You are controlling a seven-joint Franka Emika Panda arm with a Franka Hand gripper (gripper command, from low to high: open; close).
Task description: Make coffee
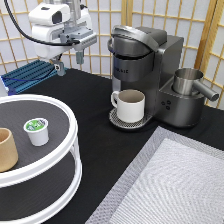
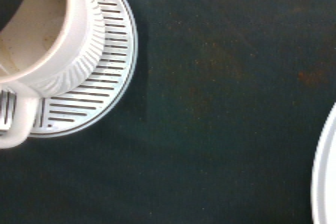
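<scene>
The black surface fills most of the exterior view, with a grey woven mat lying over its lower right corner. At the exterior view's left stands a white two-tier round stand with dark grey shelves. At the top, right of centre, sits the dark grey coffee machine, its lid down, with a metal jug on its right-hand side. A cream-white mug with a handle stands on the machine's round slotted drip tray, under the spout; the wrist view shows this mug and the tray from above, with the stand's white rim at the edge. On the stand's upper shelf a tan cup with no handle sits at the left edge, and the coffee, a small white pod with a green-and-white top, stands upright just to its right, apart from it. The tool hangs low at the exterior view's top left, above the surface and well away from the pod, its fingers apart and holding nothing.
</scene>
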